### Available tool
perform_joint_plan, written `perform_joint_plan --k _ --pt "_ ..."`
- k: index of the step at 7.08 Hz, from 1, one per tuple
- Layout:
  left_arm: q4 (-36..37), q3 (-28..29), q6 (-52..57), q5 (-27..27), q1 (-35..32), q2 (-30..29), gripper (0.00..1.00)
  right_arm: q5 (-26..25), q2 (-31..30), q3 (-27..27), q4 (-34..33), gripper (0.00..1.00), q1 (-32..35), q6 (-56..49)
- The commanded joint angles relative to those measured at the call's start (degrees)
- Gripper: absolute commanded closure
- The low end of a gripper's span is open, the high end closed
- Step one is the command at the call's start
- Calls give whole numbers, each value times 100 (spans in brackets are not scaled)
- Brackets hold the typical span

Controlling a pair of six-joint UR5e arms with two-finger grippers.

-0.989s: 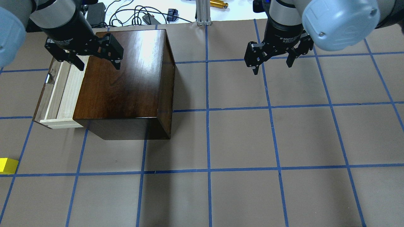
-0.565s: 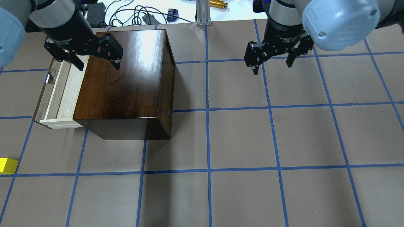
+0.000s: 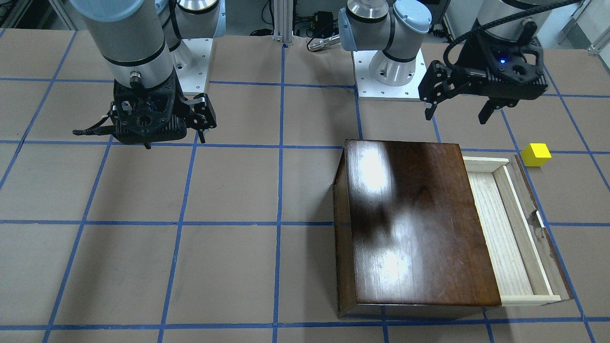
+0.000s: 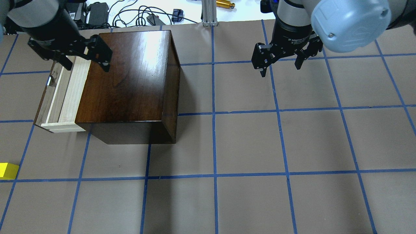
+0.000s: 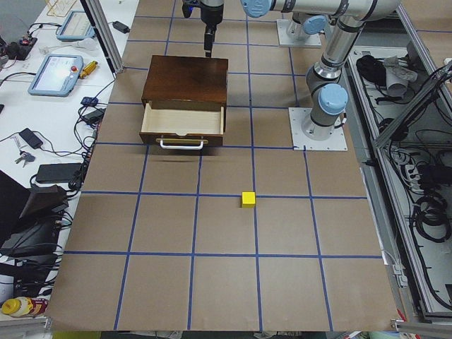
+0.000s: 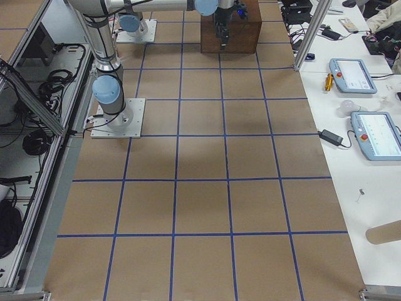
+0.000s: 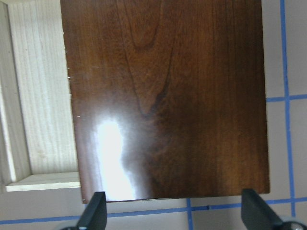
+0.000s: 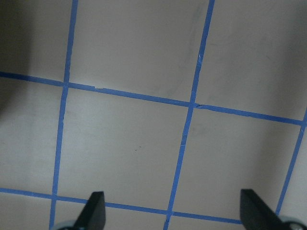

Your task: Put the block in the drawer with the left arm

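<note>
1. Now the left tool (image 4: 87, 66), jaws apart and empty, has shifted sideways from the cabinet (image 4: 130, 81) toward the open drawer (image 4: 73, 91).
2. Yellow block (image 4: 8, 171) lies on the worktop (image 4: 247, 143), ungrasped; pickup likely comes next.

I count one block (image 3: 536, 155), one cabinet (image 3: 414, 224) and one drawer (image 3: 517, 224). I see two grippers, the left gripper (image 3: 456, 116) and the right gripper (image 4: 280, 70).

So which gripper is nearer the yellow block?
The left gripper, the one with the blue light, by the cabinet; the right gripper hangs far across the table.
</note>
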Motion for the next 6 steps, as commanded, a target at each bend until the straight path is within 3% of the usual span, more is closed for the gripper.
perform_joint_plan --k 1,3,4,6 --pt "-132 28 1269 111 916 99 0 0 0 0 0 0 0 4" --pt "-264 19 2579 129 1620 108 0 0 0 0 0 0 0 -5" --pt "-351 2 2690 138 1989 117 0 0 0 0 0 0 0 -5" --pt "-475 -60 4649 120 3120 -23 0 0 0 0 0 0 0 -5"
